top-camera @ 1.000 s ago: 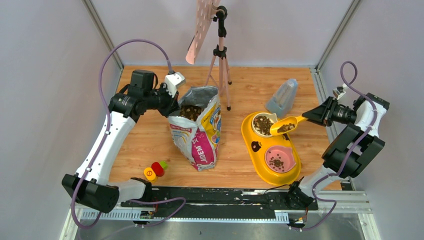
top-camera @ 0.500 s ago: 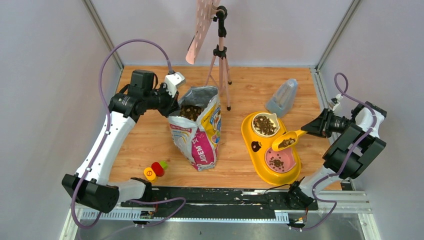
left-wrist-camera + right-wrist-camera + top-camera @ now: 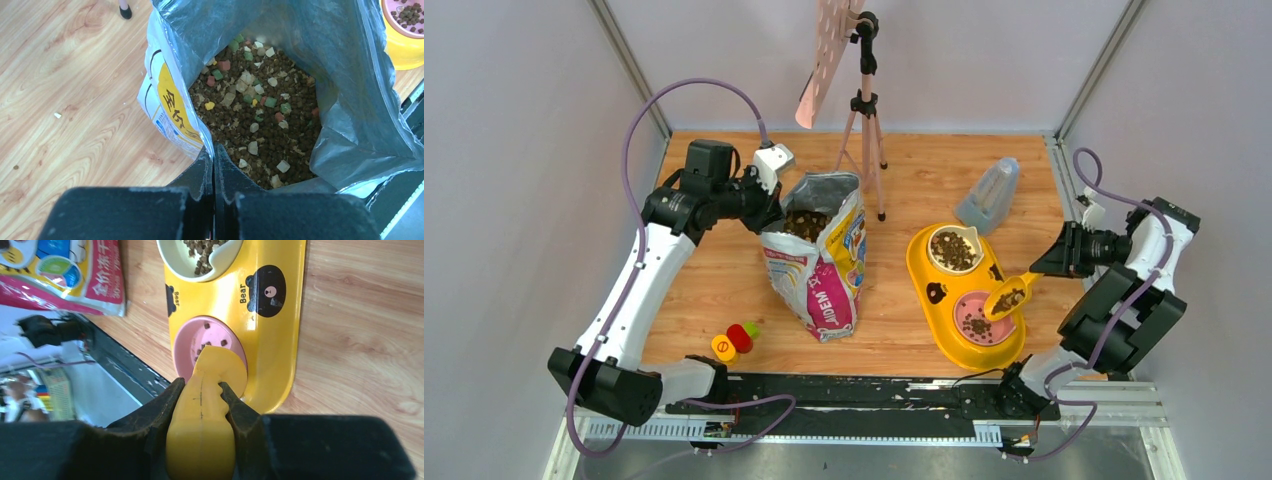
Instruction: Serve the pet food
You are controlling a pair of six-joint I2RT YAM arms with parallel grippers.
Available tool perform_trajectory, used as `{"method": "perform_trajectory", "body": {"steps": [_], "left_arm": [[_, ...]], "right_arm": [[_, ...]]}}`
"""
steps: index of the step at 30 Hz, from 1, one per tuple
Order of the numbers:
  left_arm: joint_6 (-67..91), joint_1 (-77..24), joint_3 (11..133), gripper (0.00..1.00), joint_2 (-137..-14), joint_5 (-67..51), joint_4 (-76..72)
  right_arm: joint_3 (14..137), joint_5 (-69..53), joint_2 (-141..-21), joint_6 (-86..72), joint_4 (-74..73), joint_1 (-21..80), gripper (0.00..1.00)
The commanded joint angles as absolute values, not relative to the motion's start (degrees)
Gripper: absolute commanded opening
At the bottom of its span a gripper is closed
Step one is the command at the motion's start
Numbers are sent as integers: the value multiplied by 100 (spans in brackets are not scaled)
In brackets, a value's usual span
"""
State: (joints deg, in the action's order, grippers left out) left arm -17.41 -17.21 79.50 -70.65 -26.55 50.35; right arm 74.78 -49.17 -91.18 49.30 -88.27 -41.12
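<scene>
Kibble, the pet food (image 3: pixel 1009 298), is small dark-brown pellets in a loose heap with no long axis of its own. It lies in the yellow scoop (image 3: pixel 202 440), which the right gripper (image 3: pixel 201 390) clamps by the handle. The scoop points leftward from the gripper, over the pink bowl (image 3: pixel 186 345). The left gripper (image 3: pixel 213 152) pinches the bag (image 3: pixel 819 280) rim.

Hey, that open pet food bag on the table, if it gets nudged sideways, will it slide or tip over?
Probably tips rather than slides: the bag stands tall and narrow. Its thin crinkled film looks floppy, and the left gripper pinching the rim likely steadies it. The kibble filling it could spill.
</scene>
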Motion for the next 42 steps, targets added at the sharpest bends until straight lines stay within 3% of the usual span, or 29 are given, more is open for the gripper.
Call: {"method": "perform_trajectory", "body": {"steps": [1, 14, 28, 34, 42], "left_arm": [[-1681, -1714, 7978, 0, -6785, -2969, 4063], [-1548, -1714, 7748, 0, -6688, -3102, 3794], [-1301, -1714, 7603, 0, -6558, -3147, 3642], [-1159, -1714, 7556, 0, -6445, -3174, 3718], [-715, -1714, 7607, 0, -6488, -3447, 3627]], "right_arm": [[7722, -4330, -8442, 5281, -8629, -3774, 0], [7214, -2741, -6615, 4536, -7523, -1620, 0], [7349, -3165, -6160, 4293, -8117, -846, 0], [8457, -3337, -6432, 3556, -7754, -751, 0], [10852, -4652, -7131, 2014, -7335, -377, 0]]}}
